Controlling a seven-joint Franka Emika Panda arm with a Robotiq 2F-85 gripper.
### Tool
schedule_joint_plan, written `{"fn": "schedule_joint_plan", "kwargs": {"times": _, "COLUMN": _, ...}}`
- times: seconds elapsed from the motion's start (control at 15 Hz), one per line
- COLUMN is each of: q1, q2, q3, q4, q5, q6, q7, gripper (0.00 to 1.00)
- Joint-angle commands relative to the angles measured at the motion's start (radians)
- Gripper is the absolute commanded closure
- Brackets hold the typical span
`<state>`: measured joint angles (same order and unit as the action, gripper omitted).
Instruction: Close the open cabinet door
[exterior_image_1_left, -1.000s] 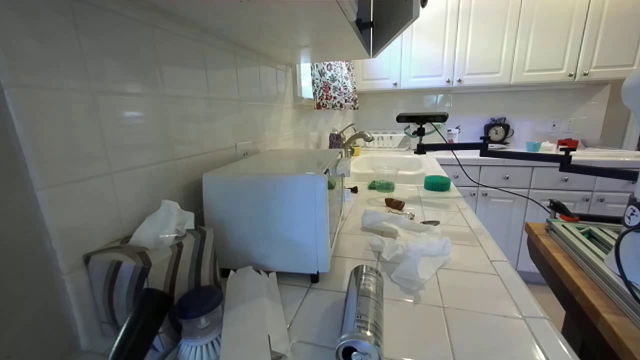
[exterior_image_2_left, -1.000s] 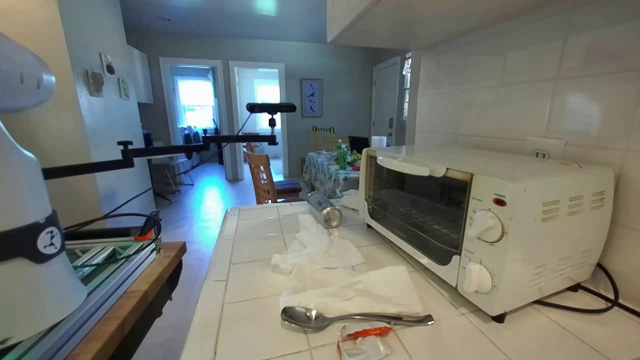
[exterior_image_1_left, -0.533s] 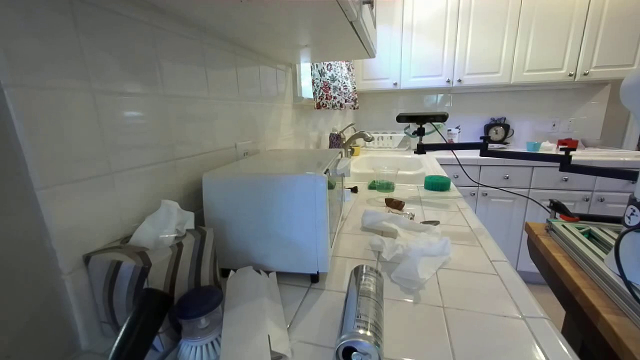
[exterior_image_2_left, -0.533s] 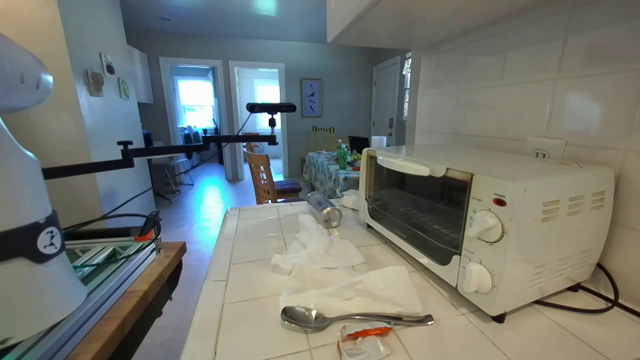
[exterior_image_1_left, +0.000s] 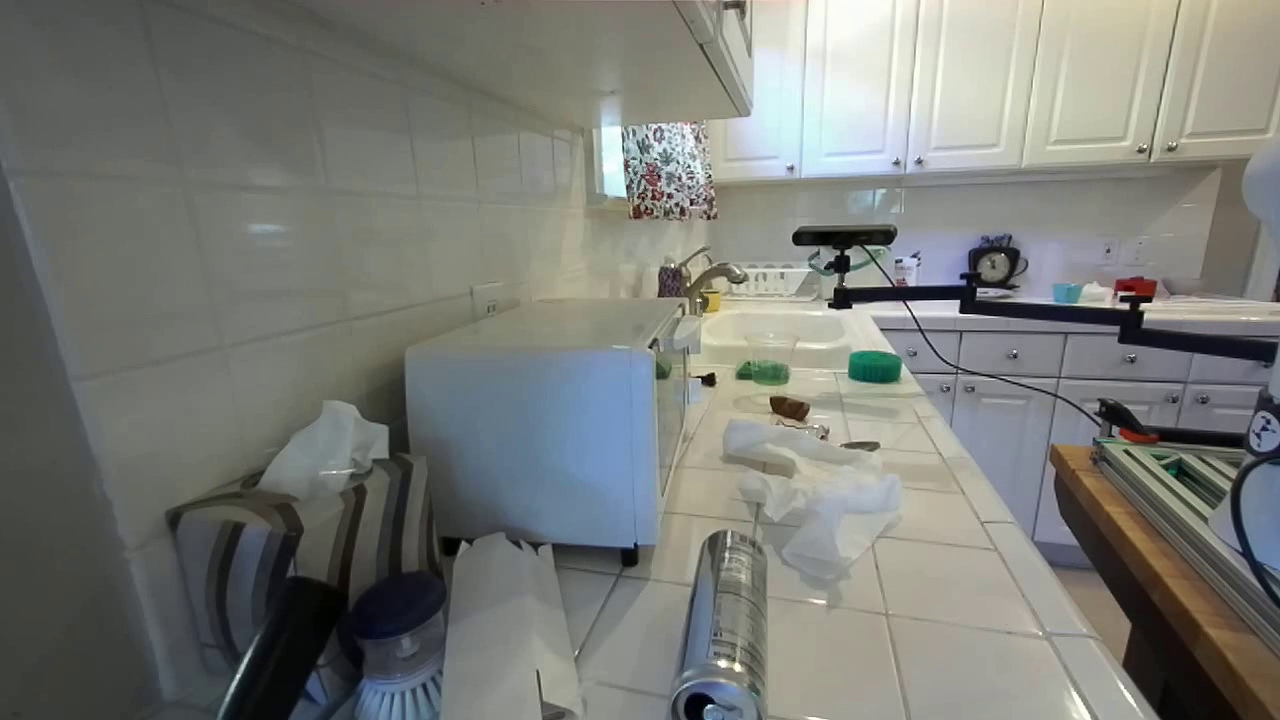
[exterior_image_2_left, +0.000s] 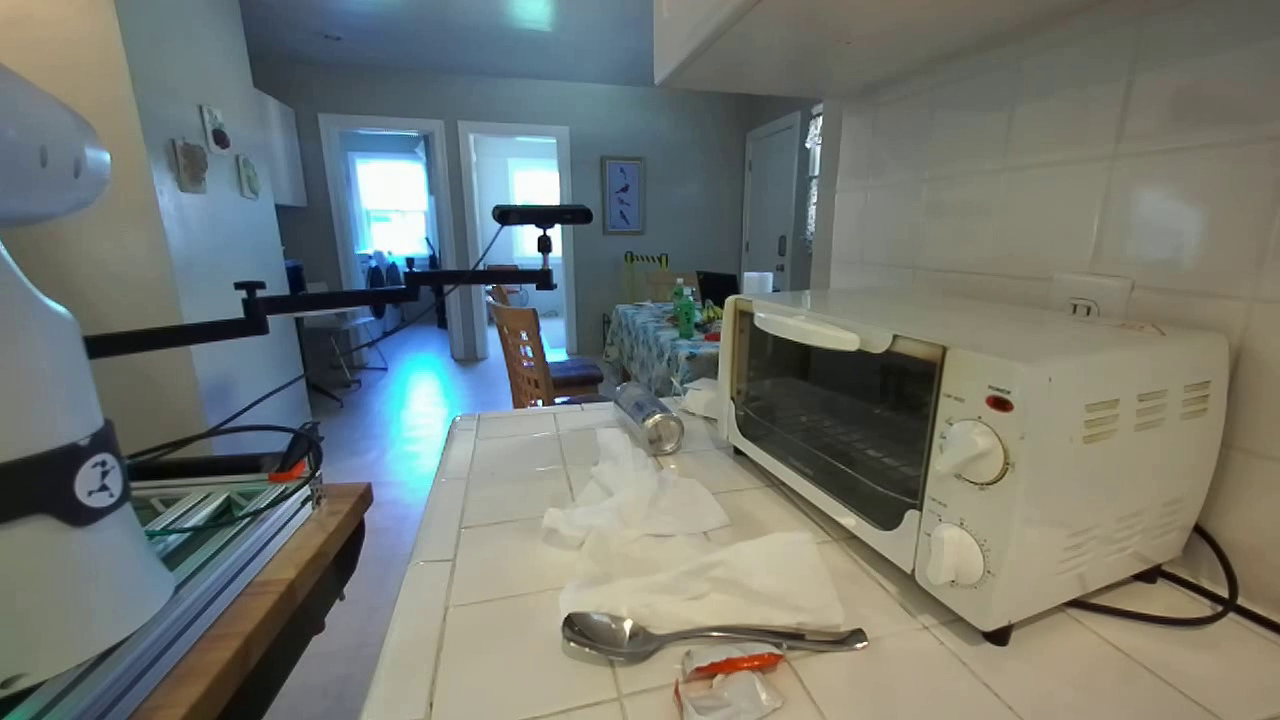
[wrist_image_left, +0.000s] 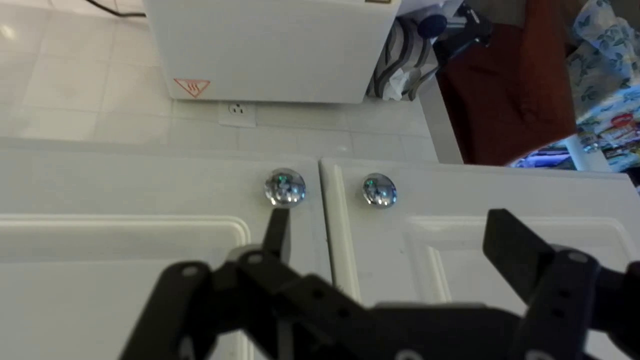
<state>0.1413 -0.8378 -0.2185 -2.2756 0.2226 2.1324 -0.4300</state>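
The white cabinet door (exterior_image_1_left: 738, 70) lies flat against the front of the upper cabinet, at the top of an exterior view. In the wrist view the left white door (wrist_image_left: 120, 280), apparently the same one, has a chrome knob (wrist_image_left: 285, 188) near a narrow dark gap. The neighbouring door (wrist_image_left: 460, 195) with its own knob (wrist_image_left: 379, 190) is right of that gap. My gripper (wrist_image_left: 391, 214) is open and empty in front of both doors. Its left fingertip shows just below the left knob; I cannot tell whether it touches. The gripper is outside both exterior views.
A white toaster oven (exterior_image_2_left: 1090, 440) stands on the tiled counter (exterior_image_2_left: 520, 560) under the cabinet. A can (exterior_image_1_left: 725, 620), paper towels (exterior_image_2_left: 690, 580), a spoon (exterior_image_2_left: 700, 638) and a tissue box (exterior_image_1_left: 300, 540) lie around it. A camera arm (exterior_image_2_left: 330, 298) reaches over from the robot's bench.
One second ago the cabinet door stood swung out with its dark grey face showing in an exterior view. It has swung in against the cabinet. The visible arm link has barely moved.
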Motion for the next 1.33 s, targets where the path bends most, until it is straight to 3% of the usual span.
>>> {"fn": "schedule_joint_plan", "kwargs": {"times": 0.0, "q1": -0.096, "q2": 0.02, "q3": 0.069, "q4": 0.03, "q5": -0.09, "q6": -0.123, "q7": 0.138, "gripper": 0.0}}
{"fn": "schedule_joint_plan", "kwargs": {"times": 0.33, "q1": -0.172, "q2": 0.056, "q3": 0.115, "q4": 0.029, "q5": -0.207, "q6": -0.304, "q7": 0.23, "gripper": 0.0}}
{"fn": "schedule_joint_plan", "kwargs": {"times": 0.6, "q1": -0.17, "q2": 0.118, "q3": 0.096, "q4": -0.035, "q5": -0.216, "q6": -0.451, "q7": 0.221, "gripper": 0.0}}
{"fn": "schedule_joint_plan", "kwargs": {"times": 0.67, "q1": -0.166, "q2": 0.093, "q3": 0.096, "q4": -0.03, "q5": -0.208, "q6": -0.406, "q7": 0.209, "gripper": 0.0}}
{"fn": "schedule_joint_plan", "kwargs": {"times": 1.27, "q1": -0.167, "q2": 0.12, "q3": 0.096, "q4": -0.04, "q5": -0.207, "q6": -0.434, "q7": 0.208, "gripper": 0.0}}
